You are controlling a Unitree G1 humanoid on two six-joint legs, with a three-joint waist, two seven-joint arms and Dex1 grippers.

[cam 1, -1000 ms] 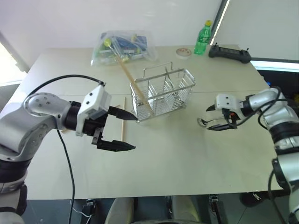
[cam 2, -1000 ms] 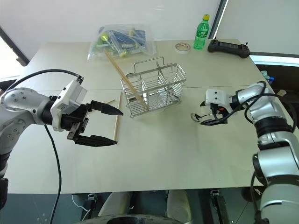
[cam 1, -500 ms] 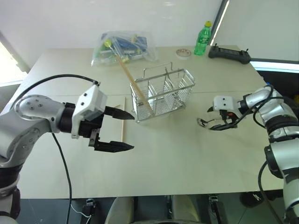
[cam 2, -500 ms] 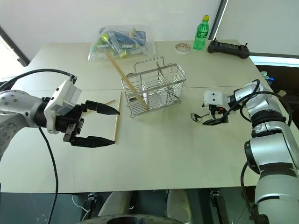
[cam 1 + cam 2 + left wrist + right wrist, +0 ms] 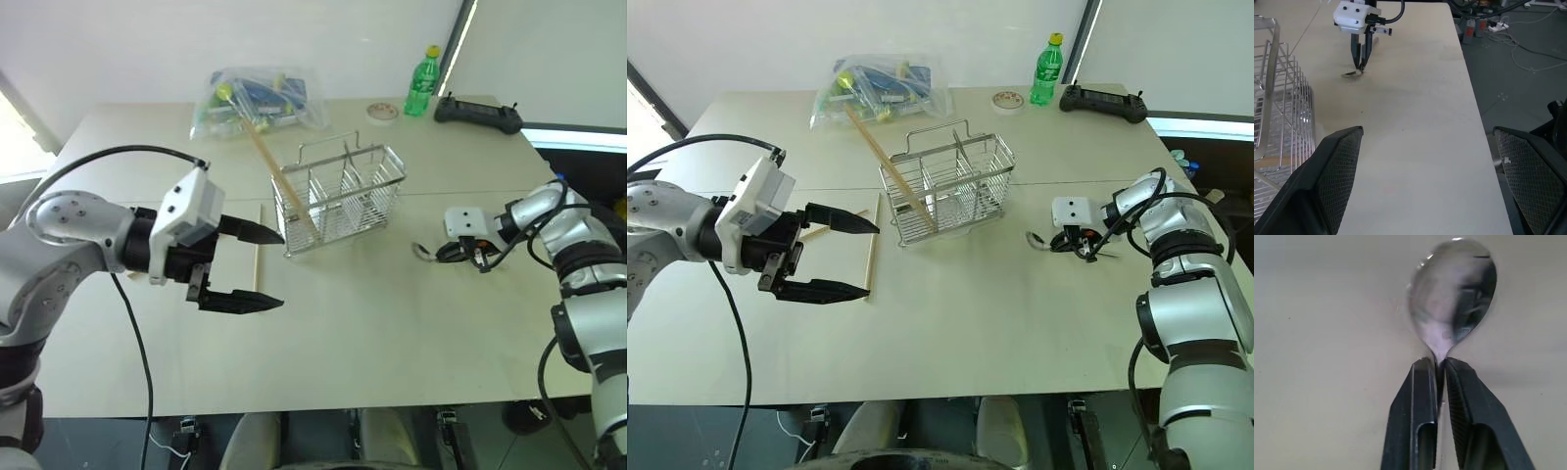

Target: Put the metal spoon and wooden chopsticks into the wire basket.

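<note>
Silver spoon (image 5: 1454, 289), tan chopsticks (image 5: 892, 168), green bottle (image 5: 1048, 70).

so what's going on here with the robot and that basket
A two-armed robot is tidying cutlery into the rectangular silver wire basket. Its right gripper has its jaws shut on the neck of the small shiny metal spoon, which lies on the pale table to the right of the basket. The left gripper hovers with jaws open above the table, left of the basket. One long tan wooden chopstick already leans in the basket; another chopstick lies on the table.
</note>
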